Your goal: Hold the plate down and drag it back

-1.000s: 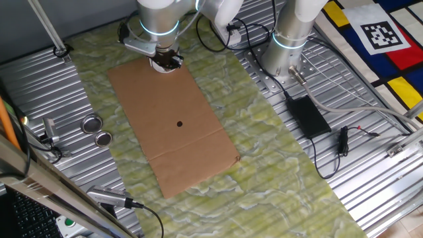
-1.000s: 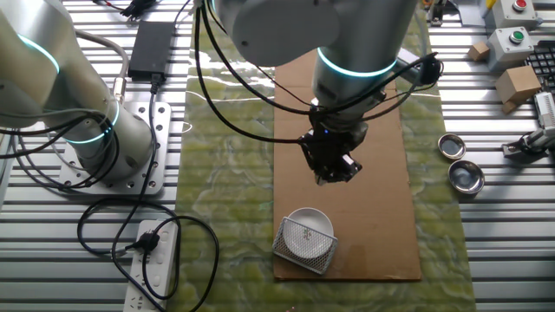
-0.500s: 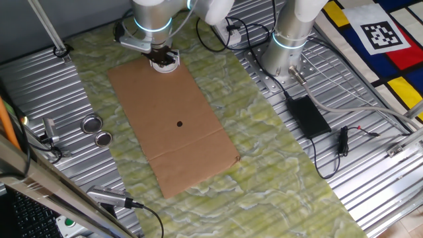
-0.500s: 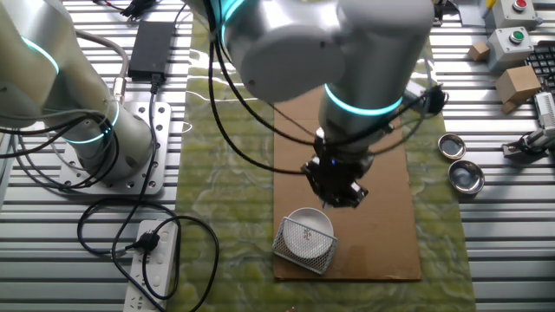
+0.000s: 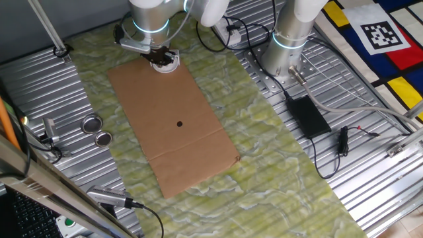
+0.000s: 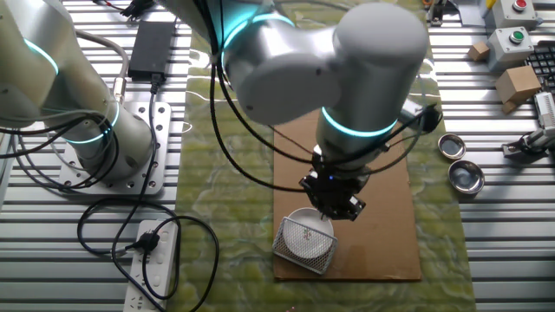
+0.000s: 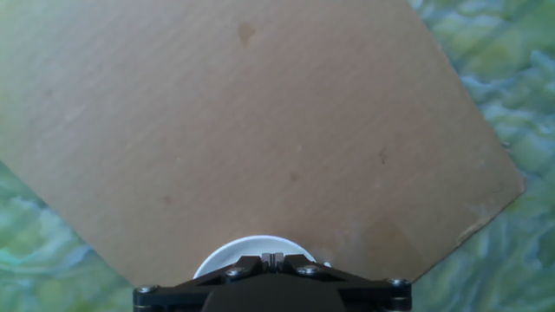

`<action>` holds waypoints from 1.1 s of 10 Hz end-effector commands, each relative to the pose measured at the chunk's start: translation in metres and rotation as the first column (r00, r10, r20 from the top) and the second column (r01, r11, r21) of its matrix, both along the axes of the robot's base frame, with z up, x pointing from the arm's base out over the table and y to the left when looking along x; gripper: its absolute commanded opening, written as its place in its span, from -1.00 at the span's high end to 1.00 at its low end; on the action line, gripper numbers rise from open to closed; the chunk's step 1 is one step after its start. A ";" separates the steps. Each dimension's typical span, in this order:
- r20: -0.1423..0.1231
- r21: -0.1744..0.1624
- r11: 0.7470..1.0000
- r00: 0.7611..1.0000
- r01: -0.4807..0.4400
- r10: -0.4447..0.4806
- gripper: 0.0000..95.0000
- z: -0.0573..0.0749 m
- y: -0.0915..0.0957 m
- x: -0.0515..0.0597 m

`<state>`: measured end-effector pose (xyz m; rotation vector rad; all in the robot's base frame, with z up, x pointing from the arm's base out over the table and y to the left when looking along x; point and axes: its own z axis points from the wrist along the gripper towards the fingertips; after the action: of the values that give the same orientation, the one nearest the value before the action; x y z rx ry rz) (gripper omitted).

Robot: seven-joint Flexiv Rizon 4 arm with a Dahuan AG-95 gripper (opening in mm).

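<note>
The small round white plate (image 5: 168,64) lies at one end of the brown cardboard sheet (image 5: 173,119), and it shows in the other fixed view (image 6: 305,239) near the sheet's lower edge. My gripper (image 6: 335,207) is shut and empty, its tip over the plate's rim on the side towards the sheet's middle. In the hand view the closed fingertips (image 7: 272,257) meet just above the plate (image 7: 227,255), with the cardboard (image 7: 260,121) stretching away ahead. I cannot tell whether the tip touches the plate.
A tiny black dot (image 5: 180,123) marks the cardboard's middle. Two silvery tins (image 6: 457,161) stand on the metal table beside the sheet. The green mat (image 5: 277,152) lies under the sheet. A second arm's base (image 6: 104,143), a power strip (image 6: 154,260) and cables are nearby.
My gripper has moved along the cardboard towards the plate and now hangs over its rim. The plate has not moved.
</note>
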<state>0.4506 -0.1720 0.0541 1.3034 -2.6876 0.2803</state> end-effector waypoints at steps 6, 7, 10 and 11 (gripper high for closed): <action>0.024 0.013 1.000 1.000 -0.005 0.005 1.00 -0.020 -0.004 -0.008; 0.028 0.015 1.000 1.000 -0.004 0.003 1.00 -0.023 -0.004 -0.009; 0.036 0.018 1.000 0.999 0.002 -0.002 1.00 -0.025 0.000 -0.008; 0.036 0.019 1.000 0.999 0.004 -0.005 1.00 -0.025 0.001 -0.008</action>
<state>0.4424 -0.1694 0.0280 1.3054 -2.7312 0.2775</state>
